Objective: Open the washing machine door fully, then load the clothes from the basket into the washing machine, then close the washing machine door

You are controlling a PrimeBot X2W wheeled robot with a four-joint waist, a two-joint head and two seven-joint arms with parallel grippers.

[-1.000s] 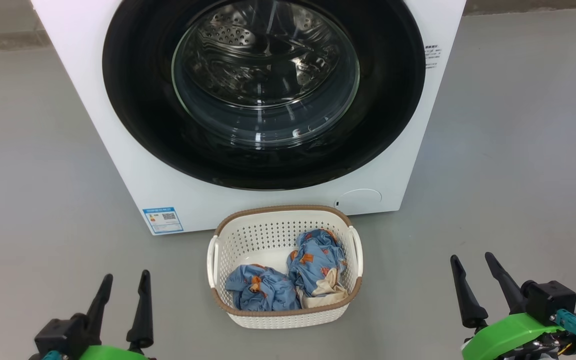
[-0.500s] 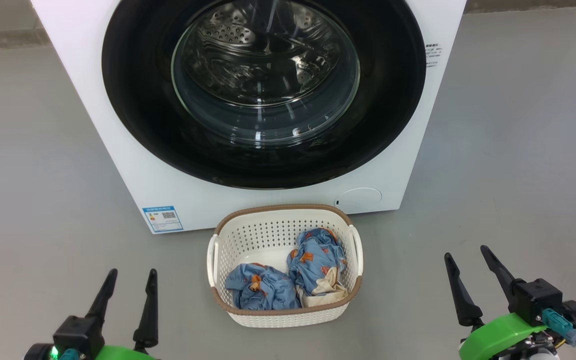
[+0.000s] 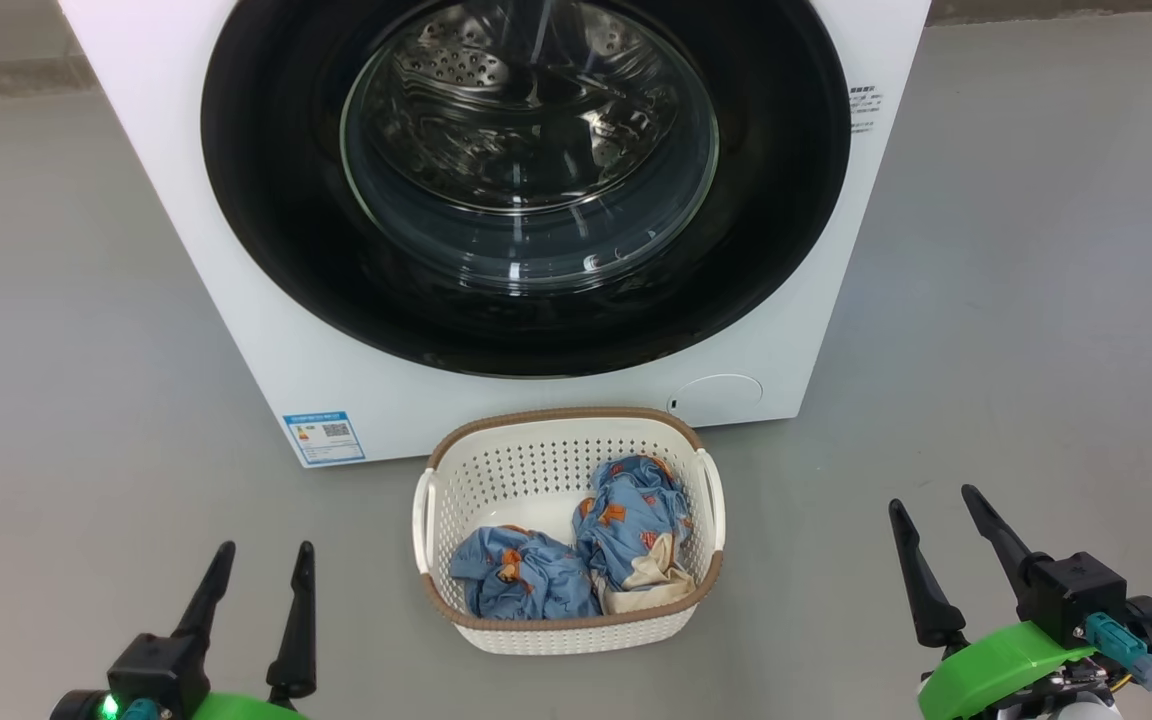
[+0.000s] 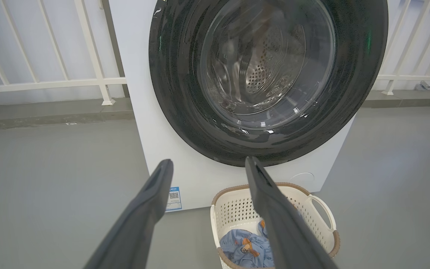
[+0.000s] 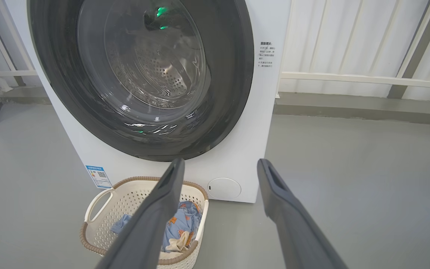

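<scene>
Head view, door: we see the washing machine door [image 3: 526, 335] shut flat against the washing machine [image 3: 256, 320], at 12 o'clock from the basket [image 3: 561, 415].
Head view, clothes: the clothes [image 3: 576, 565] lie as two bundles inside the basket, which stands on the floor [image 3: 86, 350] just in front of the machine.
Head view, grippers: our left gripper [image 3: 266, 548] is spread and empty at 8 to 9 o'clock of the basket. Our right gripper [image 3: 932, 498] is spread and empty at 4 o'clock.
Left wrist view: the door sits at 12 to 1 o'clock beyond our parted fingers [image 4: 144, 213], and the basket is at 5 o'clock.
Right wrist view: the door sits at 11 o'clock past our parted fingers [image 5: 293, 216], and the basket is at 7 o'clock.
Relation for the move: the door lies at 1 o'clock from the left gripper and 11 o'clock from the right, well apart from both. We judge the left slightly nearer. We can make out no handle or hinge side, so we cannot tell which arm suits.
</scene>
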